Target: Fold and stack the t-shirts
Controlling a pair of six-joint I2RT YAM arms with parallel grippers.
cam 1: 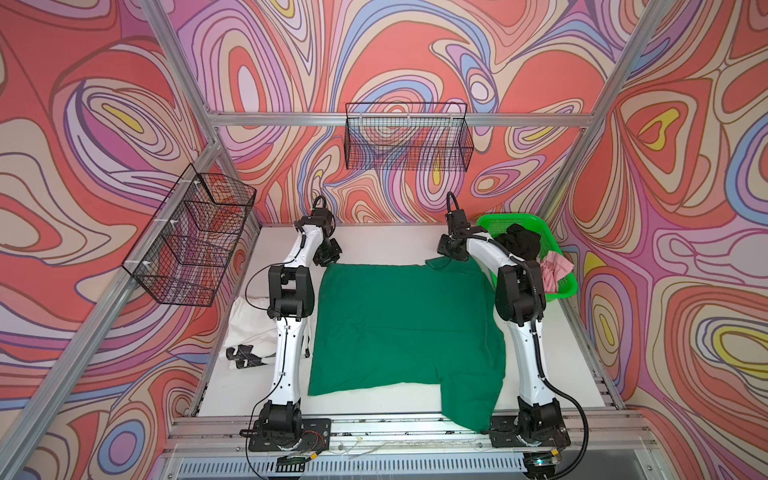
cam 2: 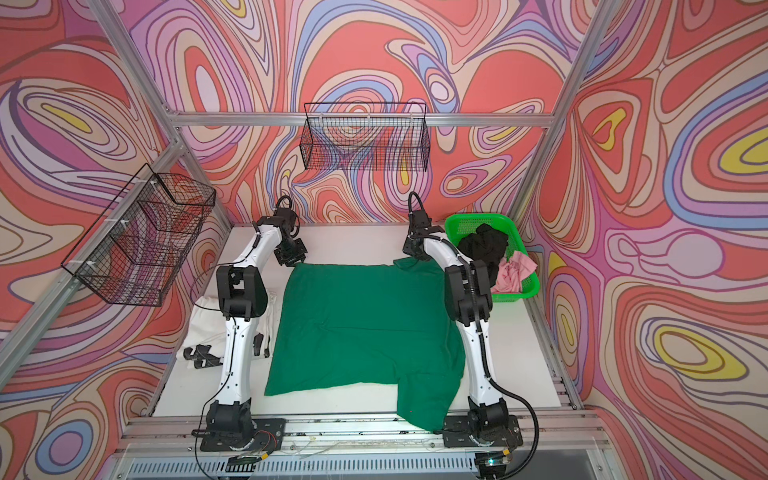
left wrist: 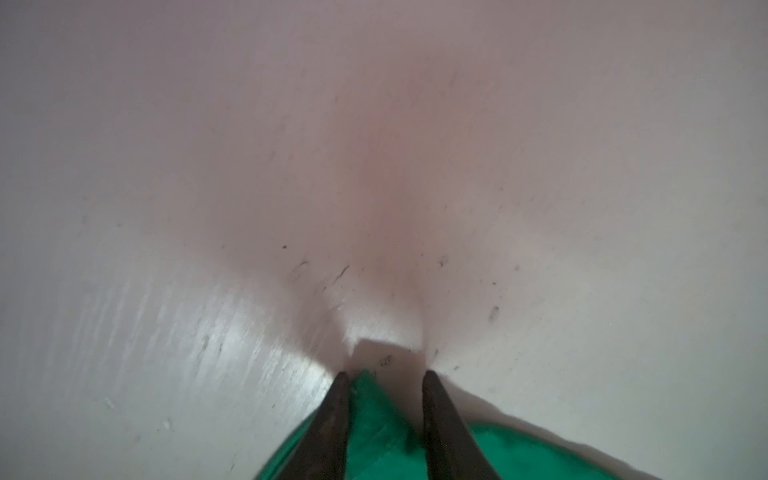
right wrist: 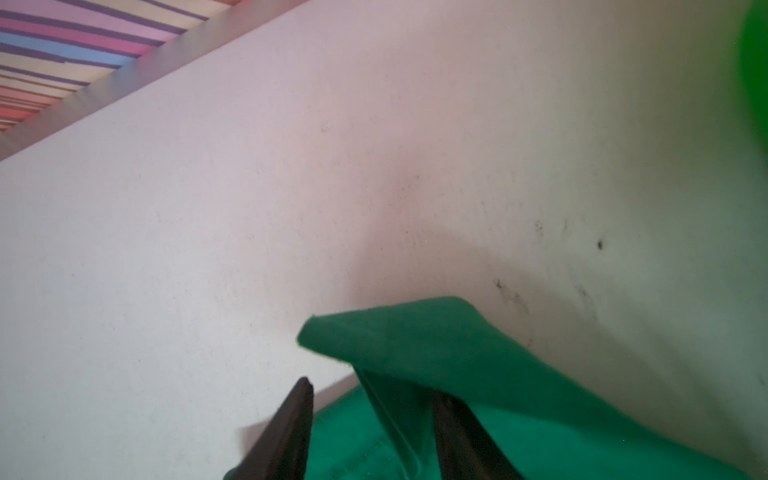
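- Your left pincer (left wrist: pixel 385 374) straddles the far left corner of the green shirt (cam 1: pixel 399 324), jaws apart, not clamped.
- Your right pincer (right wrist: pixel 374 388) straddles its far right corner, jaws apart too.

I'm straddling a raised fold of the dark green shirt (right wrist: pixel 457 353) with my right pincer (right wrist: pixel 374 388), 2 fingers (right wrist: pixel 291 428) standing apart, not pinching; the shirt's corner is sticking up over the white table (right wrist: pixel 208 249).

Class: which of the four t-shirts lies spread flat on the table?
The large dark green cloth t-shirt; the white one lies rumpled aside, the black one and the pale pink one sit bunched in the bright green plastic basket.
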